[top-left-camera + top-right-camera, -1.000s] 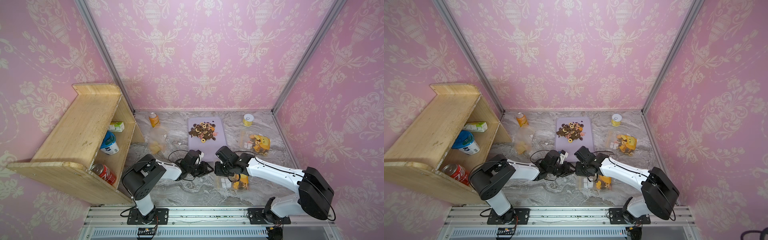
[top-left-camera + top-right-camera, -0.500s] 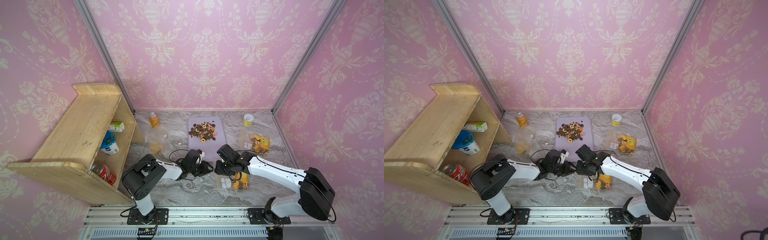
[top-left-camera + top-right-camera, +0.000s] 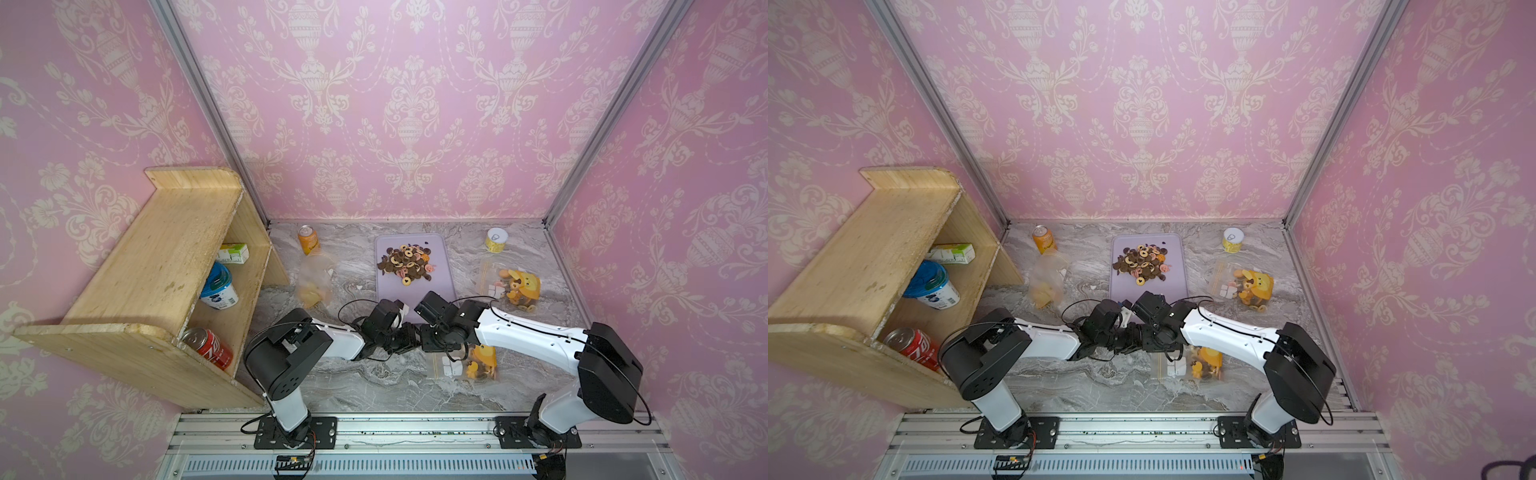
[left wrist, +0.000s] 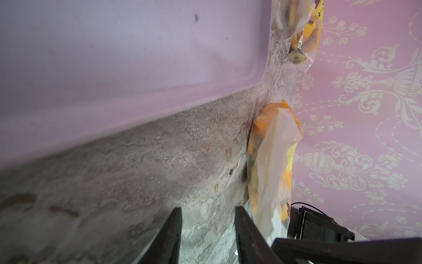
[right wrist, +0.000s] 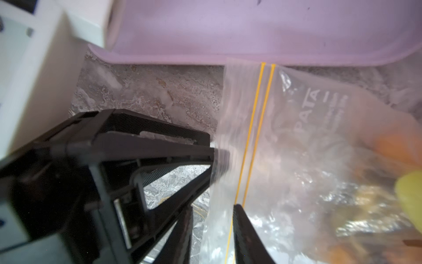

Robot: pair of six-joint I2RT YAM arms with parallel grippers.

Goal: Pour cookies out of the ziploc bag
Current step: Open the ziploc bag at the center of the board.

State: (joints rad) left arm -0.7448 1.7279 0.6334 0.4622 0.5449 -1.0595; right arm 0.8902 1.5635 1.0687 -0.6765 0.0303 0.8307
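Item: ziploc bag [image 3: 467,363], lower centre, lies unmoved on table [image 3: 374,390]. Left pincer [image 4: 209,210], right pincer [image 5: 213,206]: both apart at its mouth. You have no grip yet.

Top views bright, evenly lit from above — soft shadow under shelf [image 3: 158,257]; wide-angle stretch at the edges. Wrist views softer: bag [image 5: 319,148] smeared, glinting — foreground out of focus.

Wooden shelf [image 3: 166,249], red can [image 3: 208,347], blue tub [image 3: 218,286], orange can [image 3: 308,240], yellow tin [image 3: 496,240]
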